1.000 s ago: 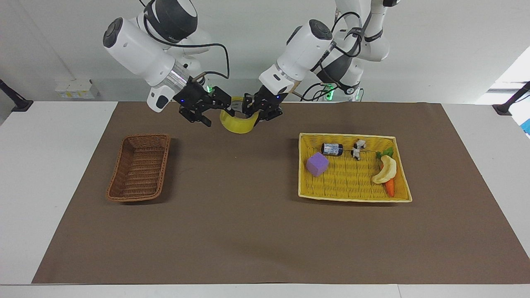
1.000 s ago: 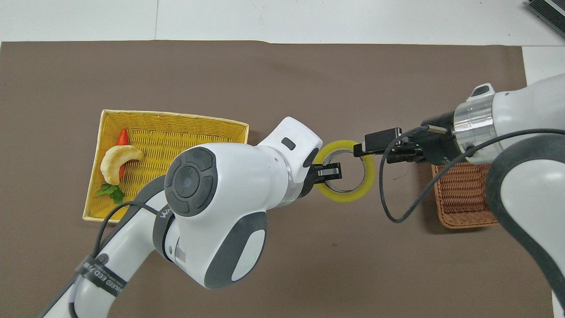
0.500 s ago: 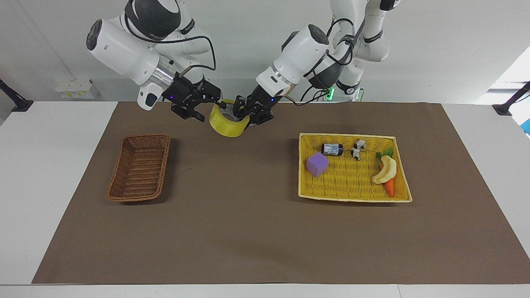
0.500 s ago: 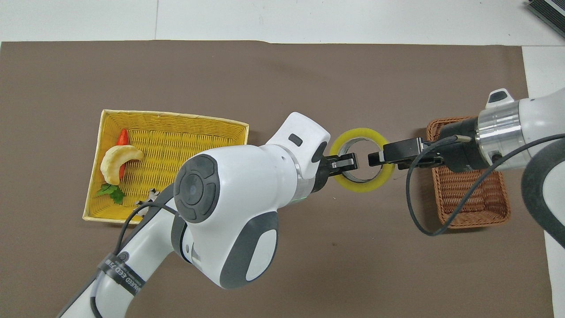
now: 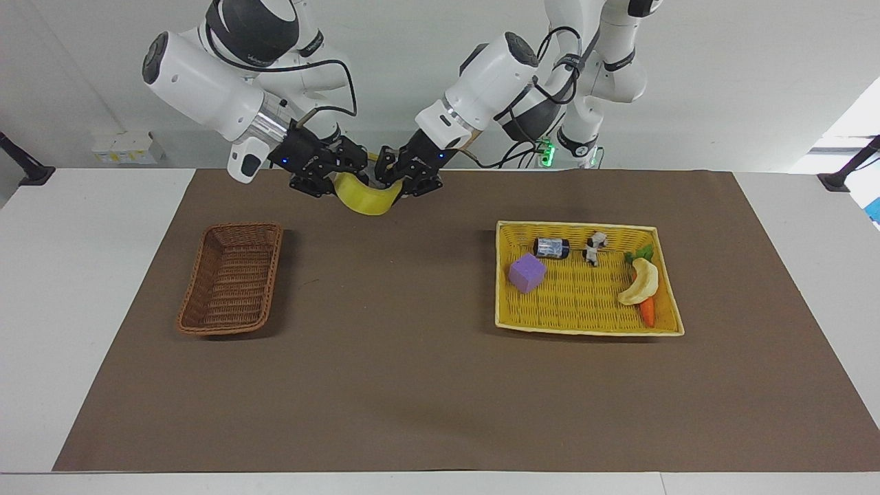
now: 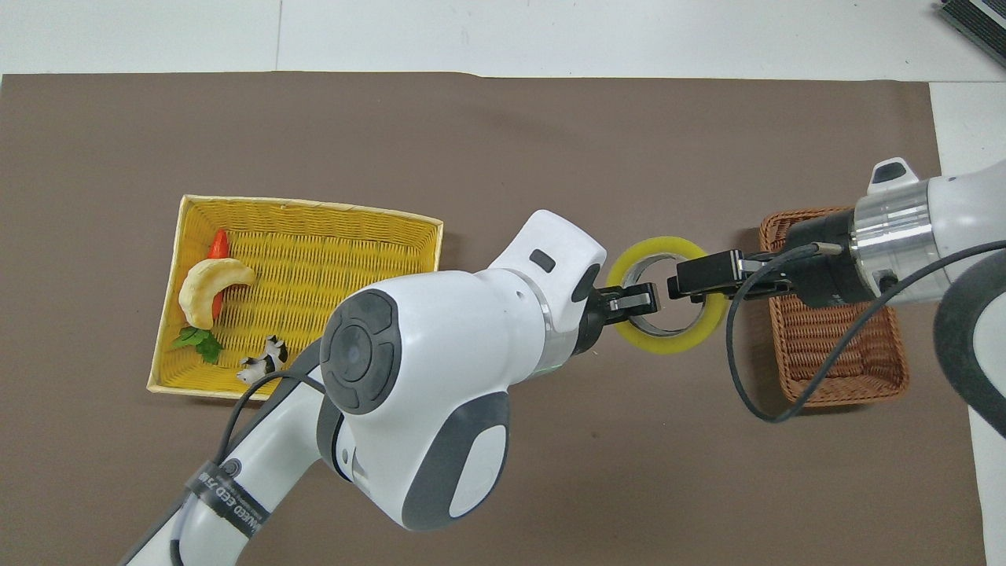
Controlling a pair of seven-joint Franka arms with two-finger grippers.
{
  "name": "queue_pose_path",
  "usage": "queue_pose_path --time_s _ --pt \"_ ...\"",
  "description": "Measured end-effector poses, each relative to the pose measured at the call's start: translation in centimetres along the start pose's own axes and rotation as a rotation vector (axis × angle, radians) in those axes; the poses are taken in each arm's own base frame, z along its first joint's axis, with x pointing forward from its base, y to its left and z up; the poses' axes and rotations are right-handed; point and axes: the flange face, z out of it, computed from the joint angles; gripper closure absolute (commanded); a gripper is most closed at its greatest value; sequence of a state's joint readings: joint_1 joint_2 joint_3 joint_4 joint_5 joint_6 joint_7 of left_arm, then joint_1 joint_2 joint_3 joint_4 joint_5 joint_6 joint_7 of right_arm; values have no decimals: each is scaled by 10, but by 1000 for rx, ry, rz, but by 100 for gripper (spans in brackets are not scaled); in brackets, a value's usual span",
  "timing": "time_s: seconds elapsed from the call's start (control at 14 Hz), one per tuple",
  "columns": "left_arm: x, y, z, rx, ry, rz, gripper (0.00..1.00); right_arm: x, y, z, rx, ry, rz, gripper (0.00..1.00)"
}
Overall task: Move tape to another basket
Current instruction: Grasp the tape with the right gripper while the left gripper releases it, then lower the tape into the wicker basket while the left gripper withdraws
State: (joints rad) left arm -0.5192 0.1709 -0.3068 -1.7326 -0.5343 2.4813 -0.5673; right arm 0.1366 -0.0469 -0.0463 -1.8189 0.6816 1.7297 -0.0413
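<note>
The tape (image 5: 368,199), a yellowish roll, hangs in the air over the brown mat between the two grippers. My left gripper (image 5: 393,177) is shut on its rim on the side toward the yellow basket, with one finger inside the core. My right gripper (image 5: 337,172) is at the tape's other rim, touching or almost touching it. In the overhead view the tape (image 6: 668,344) is just beside the small brown wicker basket (image 6: 825,346), with the left gripper (image 6: 640,299) and the right gripper (image 6: 692,284) meeting over its ring. The brown basket (image 5: 234,282) holds nothing.
The larger yellow woven basket (image 5: 577,295) lies toward the left arm's end of the table. It holds a purple cube (image 5: 527,272), a small can (image 5: 551,247), a cow figurine (image 5: 595,249), a banana (image 5: 643,282) and a carrot (image 5: 647,313).
The left gripper has carried the tape up and toward the right arm's end. The right gripper has barely moved and now sits at the tape's rim.
</note>
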Motion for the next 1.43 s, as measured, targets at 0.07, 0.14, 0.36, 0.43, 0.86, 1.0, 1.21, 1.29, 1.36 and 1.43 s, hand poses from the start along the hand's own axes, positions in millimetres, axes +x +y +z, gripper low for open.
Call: queue_pose_path --time_s 0.07,0.14,0.36,0.43,0.86,1.0,1.21,1.29,1.36,1.43 --pt "1 4 -4 -8 6 3 0 0 0 -3 0 6 14 100" --pt "4 10 -12 -23 16 5 0 1 2 -6 1 12 26 100" --pt "0 29 -48 -49 25 -71 0 3 11 -11 1 22 44 100" --pt "-2 32 -60 -46 20 -109 0 3 12 -12 1 22 45 100" --pt "42 -28 -109 110 -70 -143 0 2 22 -24 -14 38 58 100" --pt "65 -55 -123 155 -60 -104 0 -8 51 -59 -50 47 87 100" --pt "96 -102 -146 314 -35 4 0 -23 115 -109 -247 86 103 100" --pt "106 -119 -156 358 -32 27 0 -21 129 -114 -286 108 117 100" --pt "116 -138 -167 398 -36 48 0 -17 146 -114 -304 130 139 100" --pt "126 -158 -180 430 -45 65 0 -10 168 -113 -309 147 172 100"
